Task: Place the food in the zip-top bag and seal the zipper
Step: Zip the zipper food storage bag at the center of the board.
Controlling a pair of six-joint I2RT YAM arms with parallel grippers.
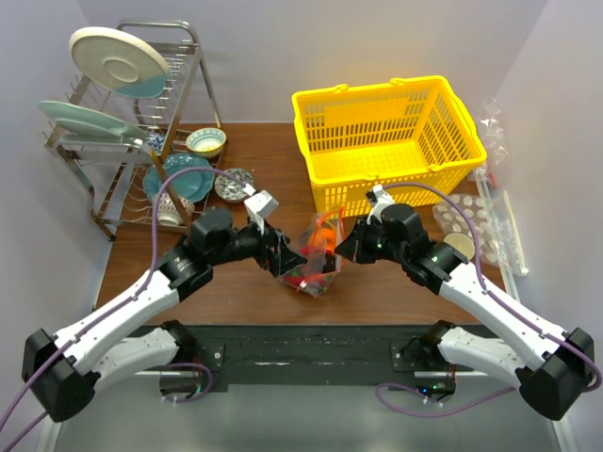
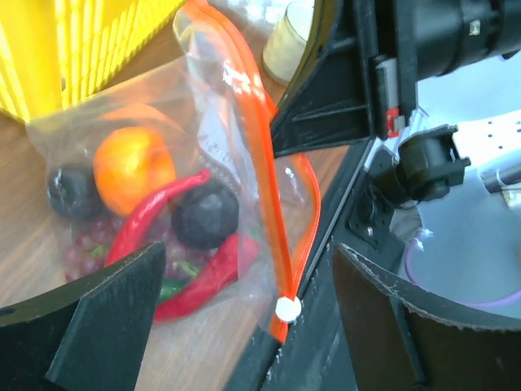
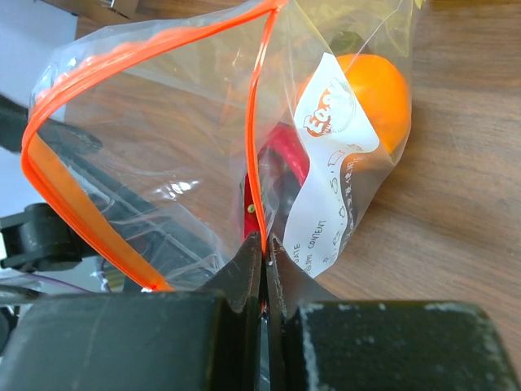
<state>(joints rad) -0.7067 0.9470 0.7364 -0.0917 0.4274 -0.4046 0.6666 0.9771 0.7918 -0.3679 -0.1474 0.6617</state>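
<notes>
The clear zip-top bag [image 1: 316, 256] lies on the table between both grippers. In the left wrist view it holds an orange [image 2: 134, 167], two dark round fruits [image 2: 203, 213], dark red grapes [image 2: 81, 248], red chili peppers [image 2: 163, 213] and a bit of green [image 2: 171, 287]. The red-orange zipper [image 2: 260, 138] has its two strips apart, with a white slider [image 2: 286, 309] at one end. My left gripper [image 2: 252, 326] is open, its jaws either side of that slider end. My right gripper [image 3: 264, 244] is shut on the zipper strip [image 3: 256, 147], beside the white label [image 3: 334, 179].
A yellow basket [image 1: 386, 132] stands behind the bag. A dish rack [image 1: 132, 122] with plates and bowls is at the back left. Crinkled clear packaging [image 1: 490, 212] lies at the right edge. A pale cup [image 2: 289, 41] stands near the basket.
</notes>
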